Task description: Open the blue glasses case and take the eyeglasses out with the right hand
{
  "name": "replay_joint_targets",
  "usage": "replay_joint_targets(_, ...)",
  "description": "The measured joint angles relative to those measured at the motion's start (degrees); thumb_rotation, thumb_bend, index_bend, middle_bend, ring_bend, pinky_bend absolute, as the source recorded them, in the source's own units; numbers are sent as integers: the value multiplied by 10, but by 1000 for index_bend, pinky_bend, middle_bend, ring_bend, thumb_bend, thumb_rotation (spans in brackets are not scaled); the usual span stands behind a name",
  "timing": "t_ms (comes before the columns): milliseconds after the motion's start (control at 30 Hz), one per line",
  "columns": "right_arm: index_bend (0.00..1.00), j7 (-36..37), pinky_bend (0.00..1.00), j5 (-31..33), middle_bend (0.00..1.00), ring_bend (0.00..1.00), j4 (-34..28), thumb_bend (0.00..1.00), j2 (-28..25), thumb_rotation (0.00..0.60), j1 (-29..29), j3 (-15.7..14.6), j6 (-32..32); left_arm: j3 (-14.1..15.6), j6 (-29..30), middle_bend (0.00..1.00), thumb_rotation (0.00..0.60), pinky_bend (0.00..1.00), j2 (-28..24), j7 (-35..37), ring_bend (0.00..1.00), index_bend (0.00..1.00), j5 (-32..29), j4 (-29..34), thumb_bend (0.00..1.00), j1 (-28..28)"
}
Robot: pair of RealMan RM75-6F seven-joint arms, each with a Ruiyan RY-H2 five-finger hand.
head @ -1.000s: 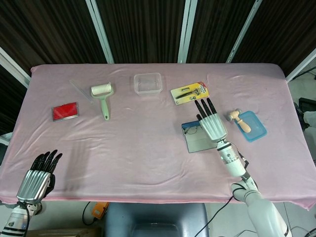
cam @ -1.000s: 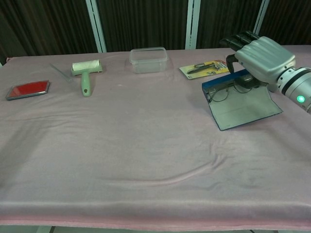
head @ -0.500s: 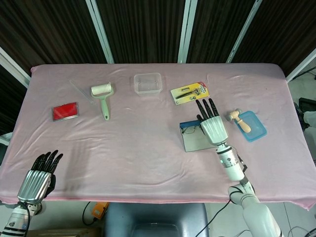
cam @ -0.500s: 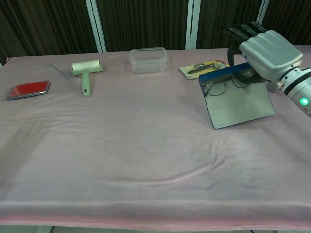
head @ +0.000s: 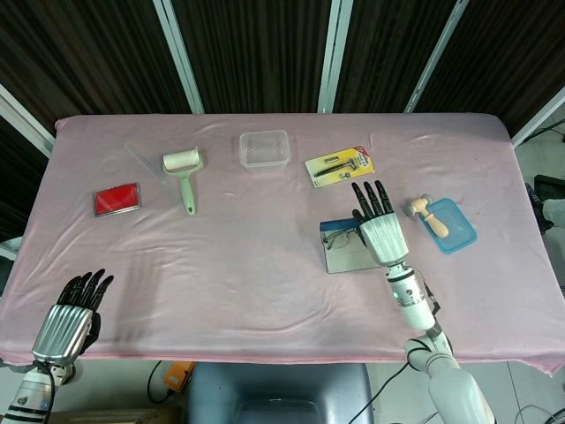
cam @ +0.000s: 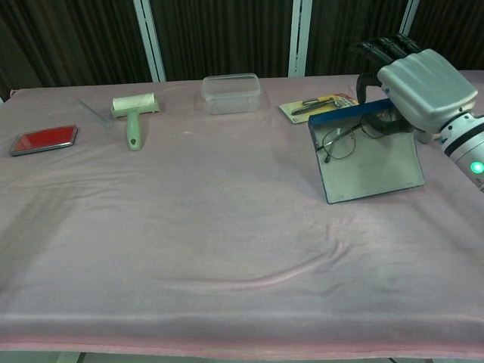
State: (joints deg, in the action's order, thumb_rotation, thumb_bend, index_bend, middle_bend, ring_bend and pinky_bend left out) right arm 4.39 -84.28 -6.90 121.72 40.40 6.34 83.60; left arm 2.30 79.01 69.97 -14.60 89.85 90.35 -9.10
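The blue hinged glasses case is tilted up, open, over the pink tablecloth at my right side, in the head view. The thin wire-framed eyeglasses show at its left end, just below the blue edge. My right hand covers the case's right end, dark fingers stretched forward and spread; whether thumb and finger pinch the frame I cannot tell here. My left hand hangs off the near table edge, fingers together, holding nothing. Compared with a second ago, the case has shifted slightly left and the glasses have emerged further.

In the chest view the case stands with its grey inner panel tipped steeply up, much as it was earlier. The eyeglasses now lie below the blue rim, one lens clear against the panel, the other under my right hand. I judge the frame is caught in my fingers and lifting, dragging the case with it: extraction is under way, not complete. Left hand absent from this view.
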Motion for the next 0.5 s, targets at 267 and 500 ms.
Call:
replay_joint_targets(267,735,8,131,1,184,96,5,549,5,600,-4,2,6,1,-2,0,600,113,1,-1,0,0,0,0,723,-1)
replay_joint_targets(500,735,-3,131,0,184,99,8,549,6,600,-6,-1,-15,1,-4,0,600,113,1,-3,0,0,-1,0,723,-2)
